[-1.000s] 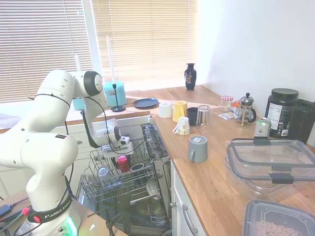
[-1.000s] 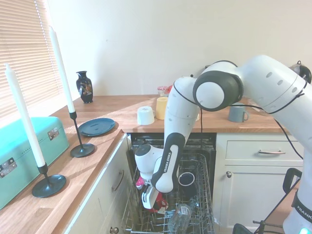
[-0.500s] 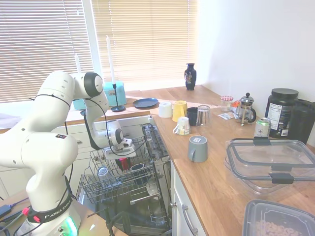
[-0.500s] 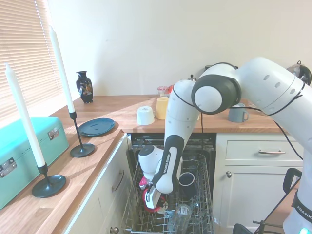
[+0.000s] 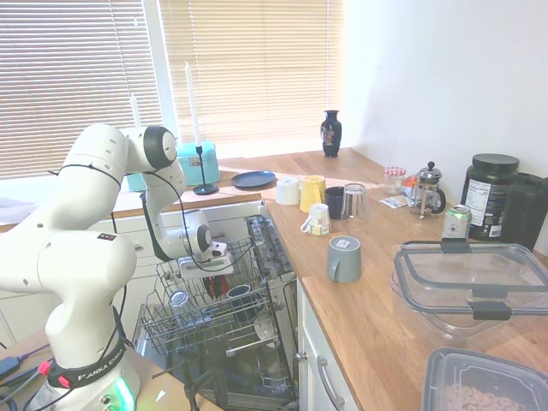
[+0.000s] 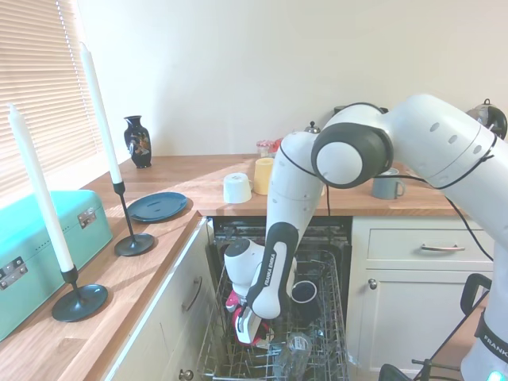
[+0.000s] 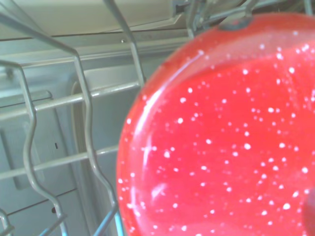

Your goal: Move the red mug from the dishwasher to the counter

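The gripper [image 6: 248,332] is down in the pull-out rack [image 6: 333,317] of the dishwasher [image 5: 257,342], right on top of the red mug [image 6: 252,340]. Honestly can't tell how far apart the jaws are: in both wide views the wrist body covers them, so no saying whether they've got hold of the mug or just sit over it. The mug is in the rack, near the side closest to the cabinets with the candles above. In the wrist view it's huge, a glossy red surface [image 7: 221,137] speckled with white droplets, with grey wire tines [image 7: 83,123] beside it.

Also in the rack: a dark cup [image 6: 303,290] and a clear glass [image 6: 292,349]. The arm [image 5: 94,197] bends down from above into the open machine.

Up on the wooden surface [image 5: 385,300] there's a yellow mug [image 5: 312,192], a white cup [image 5: 288,190], a grey mug [image 5: 344,258], a blue plate [image 5: 253,180], a black vase [image 5: 331,133] and a French press [image 5: 428,190].
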`<state>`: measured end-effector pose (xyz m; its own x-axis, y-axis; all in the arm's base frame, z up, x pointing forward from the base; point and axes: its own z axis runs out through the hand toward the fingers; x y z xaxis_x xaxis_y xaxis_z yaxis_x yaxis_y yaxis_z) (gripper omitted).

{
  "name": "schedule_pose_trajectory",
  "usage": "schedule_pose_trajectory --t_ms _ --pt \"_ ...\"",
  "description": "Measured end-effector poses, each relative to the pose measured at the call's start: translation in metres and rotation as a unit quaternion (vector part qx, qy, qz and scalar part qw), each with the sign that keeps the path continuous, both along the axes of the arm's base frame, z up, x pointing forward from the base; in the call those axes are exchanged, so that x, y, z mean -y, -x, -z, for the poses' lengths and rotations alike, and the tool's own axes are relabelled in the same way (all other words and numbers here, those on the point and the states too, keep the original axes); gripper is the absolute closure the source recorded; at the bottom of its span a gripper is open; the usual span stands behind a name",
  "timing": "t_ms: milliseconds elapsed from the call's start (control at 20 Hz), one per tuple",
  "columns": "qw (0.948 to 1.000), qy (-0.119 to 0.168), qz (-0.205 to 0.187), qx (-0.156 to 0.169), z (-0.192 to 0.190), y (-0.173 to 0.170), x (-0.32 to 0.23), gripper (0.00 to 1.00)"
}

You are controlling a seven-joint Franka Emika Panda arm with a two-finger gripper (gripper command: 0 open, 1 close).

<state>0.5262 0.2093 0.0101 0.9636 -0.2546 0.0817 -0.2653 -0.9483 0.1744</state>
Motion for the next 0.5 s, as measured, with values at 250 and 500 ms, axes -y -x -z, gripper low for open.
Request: schedule_pose_trajectory --t_ms 250,500 --pt "1.0000 0.003 -0.002 0.000 0.000 0.002 0.000 1.00" --pt "0.9999 0.005 -0.009 0.006 -0.023 0.011 -0.005 1.00"
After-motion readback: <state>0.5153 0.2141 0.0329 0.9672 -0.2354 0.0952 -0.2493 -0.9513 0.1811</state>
